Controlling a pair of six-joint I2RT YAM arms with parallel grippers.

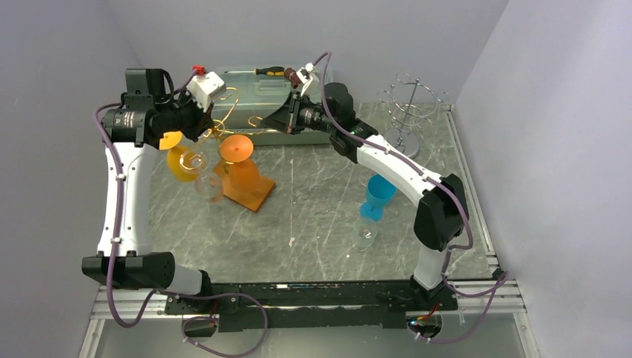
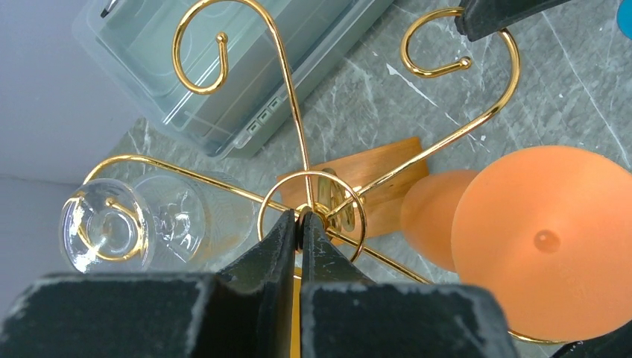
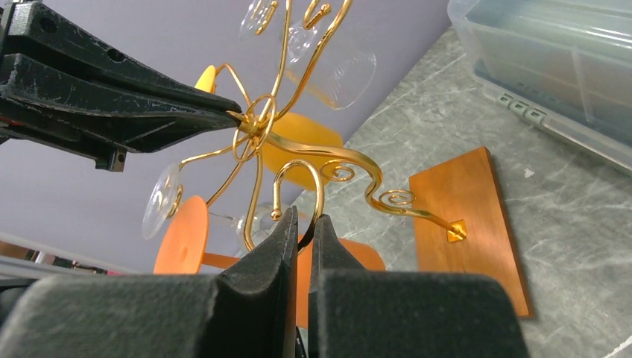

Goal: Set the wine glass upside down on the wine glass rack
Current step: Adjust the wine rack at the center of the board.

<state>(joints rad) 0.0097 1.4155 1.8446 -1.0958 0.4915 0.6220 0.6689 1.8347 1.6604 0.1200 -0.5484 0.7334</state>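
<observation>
Tabletop (image 1: 313, 246) of grey marble pattern, viewed from above and behind the two arm bases. Nearest, by the right arm's base, a clear wine glass (image 1: 364, 235) rests on the table, off any rack; whether it stands or lies cannot be told. Just behind it a blue wine glass (image 1: 378, 195) stands upright. Left of centre a wooden base (image 1: 250, 190) lies flat and carries the gold rack (image 2: 287, 89) of curled wire hooks. Four glasses hang on it with their feet uppermost: an orange glass (image 1: 235, 149), a yellow glass (image 1: 177, 162) and two hung clear glasses (image 2: 112, 227). The left gripper (image 2: 300, 220) is clamped on the rack's stem where the small gold ring encircles it, jaws pressed together. The right gripper (image 3: 307, 224) is pinched on one curled hook of the same rack, jaws nearly touching. Beyond the rack sits a translucent plastic box (image 1: 261, 89) with a screwdriver (image 1: 270, 71) on its lid. Farthest right stands a silver wire rack (image 1: 406, 104), bare.
</observation>
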